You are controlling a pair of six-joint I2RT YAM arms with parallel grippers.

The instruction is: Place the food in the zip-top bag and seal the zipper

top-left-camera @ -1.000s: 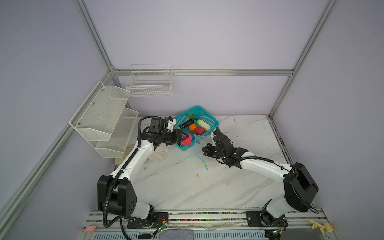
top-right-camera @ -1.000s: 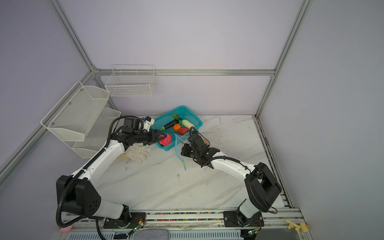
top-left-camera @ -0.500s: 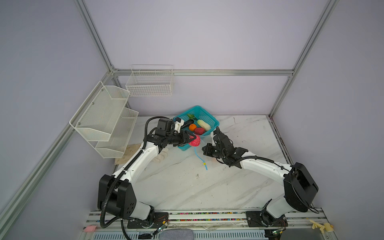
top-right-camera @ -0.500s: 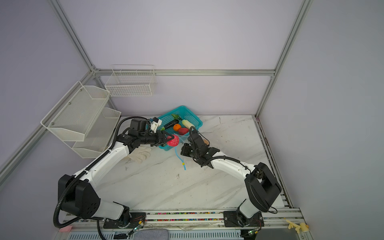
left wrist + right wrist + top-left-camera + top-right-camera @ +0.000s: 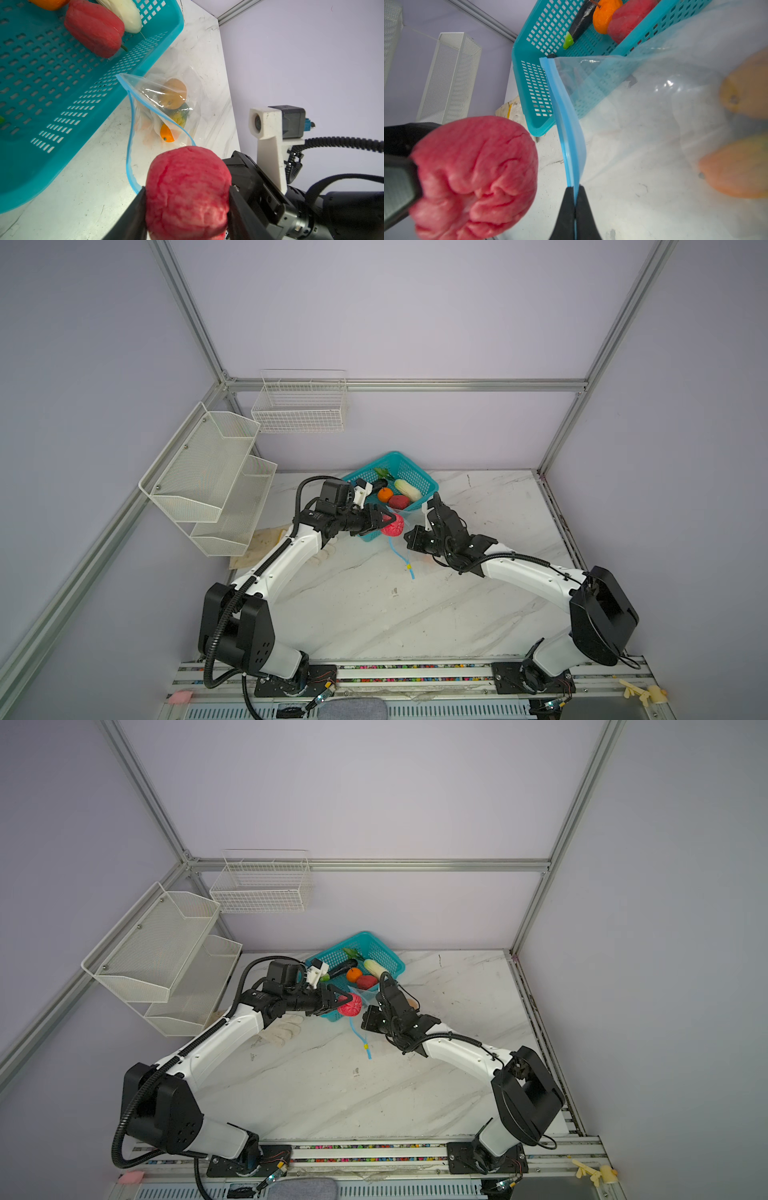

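Left wrist view: the left tool (image 5: 186,209) is gripping a wrinkled red-pink piece (image 5: 187,178) of the food between both fingers, holding it just in front of the open mouth of the zip-top bag (image 5: 166,99). The bag is lying on the tabletop (image 5: 83,197) toward its far edge, touching or just beside the side wall of the teal basket (image 5: 62,128). The right tool (image 5: 574,207) is closed on the zipper (image 5: 129,133), pinching one lip of the blue strip and lifting it while the other lip is trailing on the tabletop, so the mouth is gaping as a loop. A yellow-orange mango (image 5: 173,96) and an orange piece (image 5: 167,134) are already lying inside; a red piece (image 5: 93,27), the white cabbage (image 5: 122,12), an orange (image 5: 605,14) and the eggplant (image 5: 581,18) are waiting in the basket. The step in hand is probably the insertion. The piece is looking wide against that loop, so the left tool should be carrying it in between the two lips and well past the strip before letting go. The right tool should be keeping its lip raised and taut. Brushing the lower lip could be folding the mouth shut. In a top view the yellow slider tab (image 5: 409,566) is sitting at the strip's end nearer the tabletop's front edge, clear of the opening.
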